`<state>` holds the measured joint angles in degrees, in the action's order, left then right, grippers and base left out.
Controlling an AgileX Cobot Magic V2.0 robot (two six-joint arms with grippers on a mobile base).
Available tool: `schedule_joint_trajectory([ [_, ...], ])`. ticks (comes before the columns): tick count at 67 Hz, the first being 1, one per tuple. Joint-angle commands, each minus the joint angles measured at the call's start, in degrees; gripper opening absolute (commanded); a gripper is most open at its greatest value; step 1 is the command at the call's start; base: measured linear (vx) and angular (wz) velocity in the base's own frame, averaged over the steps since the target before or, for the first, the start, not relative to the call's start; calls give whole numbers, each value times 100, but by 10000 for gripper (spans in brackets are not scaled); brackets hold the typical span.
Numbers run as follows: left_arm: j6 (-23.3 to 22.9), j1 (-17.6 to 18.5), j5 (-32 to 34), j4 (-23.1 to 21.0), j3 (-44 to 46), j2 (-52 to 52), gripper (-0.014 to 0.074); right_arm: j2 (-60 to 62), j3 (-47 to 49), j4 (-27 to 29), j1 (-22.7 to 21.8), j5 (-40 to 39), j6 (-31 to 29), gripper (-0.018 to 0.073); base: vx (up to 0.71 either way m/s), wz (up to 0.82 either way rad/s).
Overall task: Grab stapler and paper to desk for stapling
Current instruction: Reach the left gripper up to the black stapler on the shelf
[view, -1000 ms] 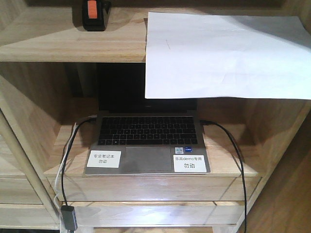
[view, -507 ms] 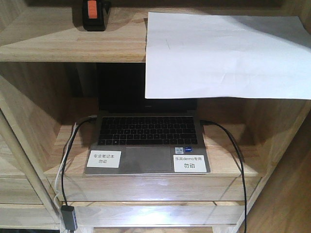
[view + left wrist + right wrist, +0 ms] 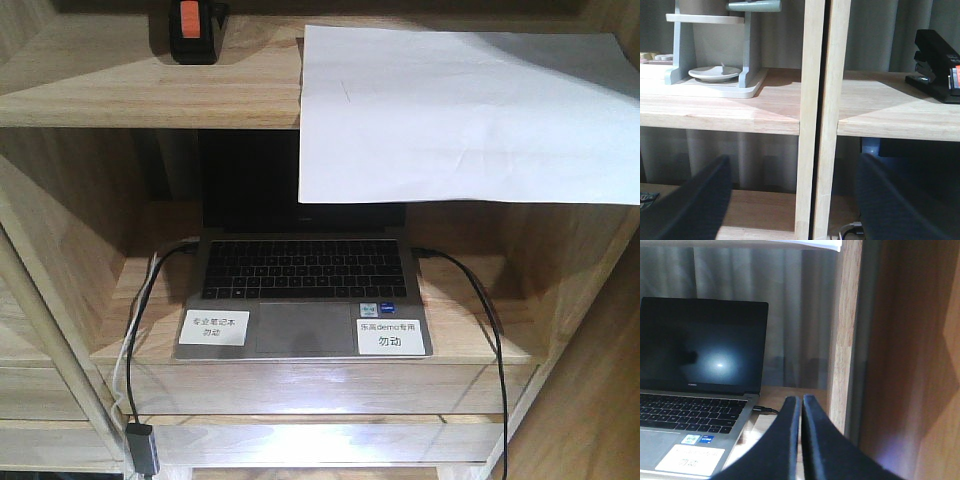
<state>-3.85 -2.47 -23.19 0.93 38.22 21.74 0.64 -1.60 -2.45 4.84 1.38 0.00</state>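
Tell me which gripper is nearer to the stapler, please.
Left. The left gripper, open, faces the shelf where the stapler sits, up to its right. The right gripper, shut, is lower, beside the laptop; its view shows no stapler.

front view looks down on the laptop (image 3: 300, 290), close; right wrist view faces it low from its right; left wrist view, above-left of it, shares the stapler (image 3: 190, 30) with front.

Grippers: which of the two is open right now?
The left gripper: its jaws stand wide apart, one on either side of the shelf post. The right gripper has its jaws pressed together.
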Motion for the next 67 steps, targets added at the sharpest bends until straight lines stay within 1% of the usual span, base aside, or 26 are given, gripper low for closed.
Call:
schedule_joint_trajectory([
  [1, -62, 57, 388, -93, 192, 77, 512, 82, -22, -49, -13, -462, 0, -9, 0, 0],
  [8, -11, 330, 388, -93, 192, 77, 512, 82, -22, -49, -13, -462, 0, -9, 0, 0],
  [20, 449, 1122, 394, -93, 192, 106, 512, 82, -22, -49, -13, -462, 0, -9, 0, 0],
  [25, 450, 1369, 413, -93, 197, 193, 512, 82, -22, -49, -13, -462, 0, -9, 0, 0],
  [27, 450, 1430, 452, -177, 197, 233, 512, 82, -22, -49, -13, -462, 0, -9, 0, 0],
  [34, 467, 1543, 698, -637, 197, 485, 512, 82, -22, -49, -13, -462, 0, -9, 0, 0],
  [38, 677, 1597, 820, -922, 233, 681, 513, 82, -22, -49, -13, -462, 0, -9, 0, 0],
  [40, 875, 1619, 820, -1050, 285, 780, 513, 82, -22, -49, -13, -462, 0, -9, 0, 0],
  [47, 1638, 1732, 679, -1704, 673, 1227, 513, 82, -22, -49, -13, -462, 0, -9, 0, 0],
  [53, 2381, 1867, 495, -2294, 1117, 1649, 513, 82, -22, -49, -13, -462, 0, -9, 0, 0],
  [57, 2744, 1972, 372, -2597, 1378, 1968, 513, 82, -22, -49, -13, -462, 0, -9, 0, 0],
  [62, 3030, 2073, 317, -2893, 1763, 2362, 513, 82, -22, -49, -13, -462, 0, -9, 0, 0],
  [67, 3107, 2135, 328, -2930, 2098, 2811, 513, 82, -22, -49, -13, -462, 0, -9, 0, 0],
])
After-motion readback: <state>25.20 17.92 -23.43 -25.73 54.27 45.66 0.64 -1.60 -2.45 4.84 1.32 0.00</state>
